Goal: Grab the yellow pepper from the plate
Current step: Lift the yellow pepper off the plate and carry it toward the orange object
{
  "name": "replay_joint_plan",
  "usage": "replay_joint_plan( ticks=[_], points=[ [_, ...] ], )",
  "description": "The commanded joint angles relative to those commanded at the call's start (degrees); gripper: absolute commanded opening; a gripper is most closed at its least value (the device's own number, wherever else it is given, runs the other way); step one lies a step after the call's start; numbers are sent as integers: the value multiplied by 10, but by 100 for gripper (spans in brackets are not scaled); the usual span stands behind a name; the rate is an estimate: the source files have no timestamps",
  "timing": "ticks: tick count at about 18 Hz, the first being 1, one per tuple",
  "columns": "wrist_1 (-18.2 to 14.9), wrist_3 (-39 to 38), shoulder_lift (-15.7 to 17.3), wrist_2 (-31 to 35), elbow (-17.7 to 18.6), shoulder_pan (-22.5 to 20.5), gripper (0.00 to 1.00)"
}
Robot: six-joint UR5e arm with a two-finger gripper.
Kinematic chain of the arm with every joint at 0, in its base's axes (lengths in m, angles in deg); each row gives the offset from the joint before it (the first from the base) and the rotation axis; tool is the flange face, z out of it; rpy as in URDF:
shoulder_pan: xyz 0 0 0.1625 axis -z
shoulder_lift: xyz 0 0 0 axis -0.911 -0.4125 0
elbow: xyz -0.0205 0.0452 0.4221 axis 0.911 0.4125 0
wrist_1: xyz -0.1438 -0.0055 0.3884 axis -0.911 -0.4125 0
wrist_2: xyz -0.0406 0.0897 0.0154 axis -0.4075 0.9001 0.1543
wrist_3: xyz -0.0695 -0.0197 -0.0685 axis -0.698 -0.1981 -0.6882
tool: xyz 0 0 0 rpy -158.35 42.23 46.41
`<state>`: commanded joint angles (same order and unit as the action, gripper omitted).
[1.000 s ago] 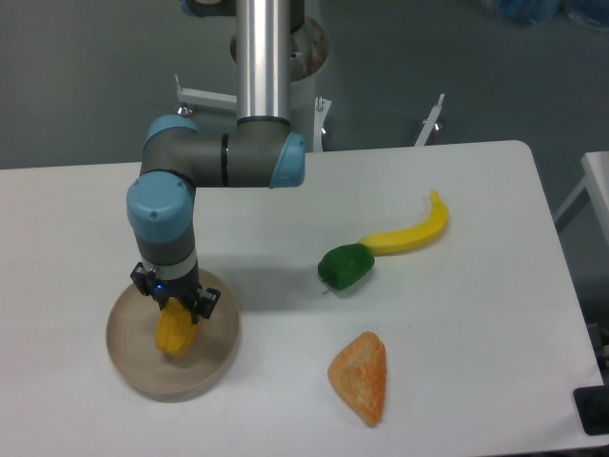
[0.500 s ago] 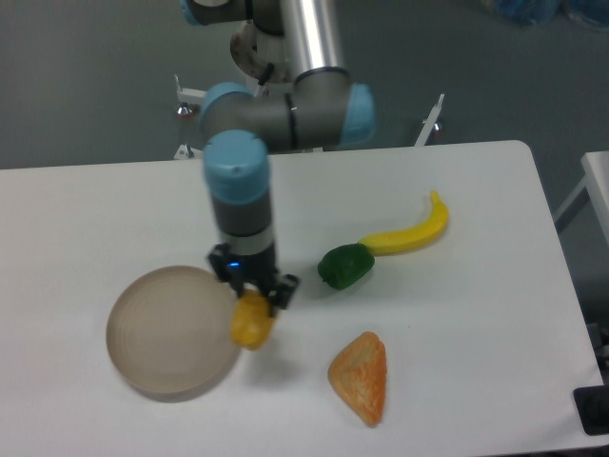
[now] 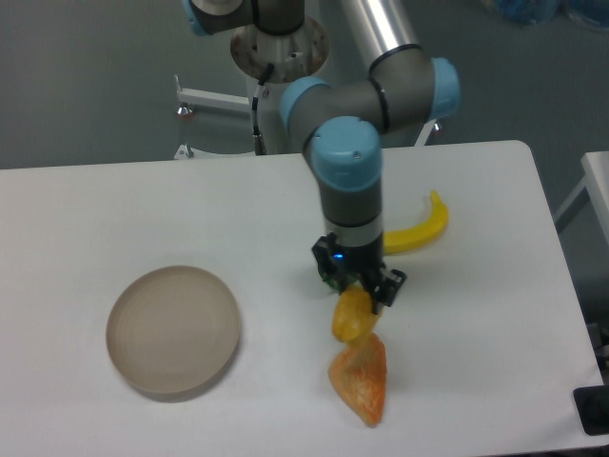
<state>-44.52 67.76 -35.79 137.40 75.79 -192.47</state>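
I am gripping the pepper [image 3: 351, 315] in my hand [image 3: 356, 297], with the fingers closed on its upper part so that it is hanging below them. The pepper is off the plate [image 3: 172, 329] and well apart from it. It is sitting over the middle of the bench [image 3: 114, 219], toward the front edge. The plate is lying bare near the front-left corner.

Directly below the pepper, the orange wedge [image 3: 360, 377] is lying near the front edge. From this view the pepper's lower end is overlapping the wedge's top. I cannot tell whether the two are touching or the pepper is clear above it.

The pick itself looks complete; what remains is holding securely. To do this well:

- I am keeping the grip firm, because the pepper is held only at its top and could swing or slip.
- I am avoiding any descent here, since the wedge is underneath.
- I am keeping clear of the banana [image 3: 420, 229] behind my wrist, toward the back-right corner.
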Motion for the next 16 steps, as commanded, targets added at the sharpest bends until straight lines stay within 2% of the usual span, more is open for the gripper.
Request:
replay_joint_plan(
  ticks=[16],
  points=[
    [0, 11, -23, 0, -19, -1, 44]
  ],
)
